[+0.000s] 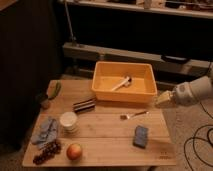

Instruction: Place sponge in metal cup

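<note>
The gripper (164, 98) hangs off the right edge of the wooden table (107, 142), just beside the front right corner of the yellow plastic bin (122, 94). Whether it is open or closed cannot be told, and it is well apart from the sponge (140, 136). Nothing of the task looks done: the blue, soft-looking rectangular sponge lies flat near the table's front right, untouched. It has to be picked up and carried left, past the thin fork (132, 115), to the pale round cup (68, 121) standing upright, which I take to be the metal one.
</note>
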Tool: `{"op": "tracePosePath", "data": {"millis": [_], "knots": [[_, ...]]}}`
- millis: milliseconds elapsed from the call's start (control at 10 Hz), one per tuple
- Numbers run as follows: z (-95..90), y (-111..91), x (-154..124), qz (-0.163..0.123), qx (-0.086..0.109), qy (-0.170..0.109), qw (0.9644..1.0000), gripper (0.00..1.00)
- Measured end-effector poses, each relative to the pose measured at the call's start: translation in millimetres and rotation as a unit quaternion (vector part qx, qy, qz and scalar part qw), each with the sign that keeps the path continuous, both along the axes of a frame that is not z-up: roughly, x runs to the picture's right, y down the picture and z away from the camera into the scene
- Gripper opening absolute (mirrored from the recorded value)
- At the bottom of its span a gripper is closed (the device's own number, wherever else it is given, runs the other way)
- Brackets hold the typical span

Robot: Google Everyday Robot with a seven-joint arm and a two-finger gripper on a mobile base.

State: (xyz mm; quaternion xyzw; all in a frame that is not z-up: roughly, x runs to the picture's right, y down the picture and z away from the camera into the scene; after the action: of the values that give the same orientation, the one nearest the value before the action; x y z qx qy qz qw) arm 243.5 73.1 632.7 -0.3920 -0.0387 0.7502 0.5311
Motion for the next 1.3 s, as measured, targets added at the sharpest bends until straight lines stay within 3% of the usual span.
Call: {"op": "tracePosePath", "data": {"millis": [100,200,400,700,1000,1300], "knots": [[2.7,7,3,-0.030,0.027,0.001,0.9992,0.03],[4.1,11,1,-0.049,0.042,0.005,0.9979,0.03],[10.0,19,-3,-0.080,0.057,0.025,0.9948,0.03],[23.1,33,-12,-0.108,0.072,0.085,0.9879,0.02],[41.6,55,-14,-0.118,0.070,0.140,0.9807,0.31],[62.7,66,-20,-0.154,0.025,0.157,0.9752,0.59]]}}
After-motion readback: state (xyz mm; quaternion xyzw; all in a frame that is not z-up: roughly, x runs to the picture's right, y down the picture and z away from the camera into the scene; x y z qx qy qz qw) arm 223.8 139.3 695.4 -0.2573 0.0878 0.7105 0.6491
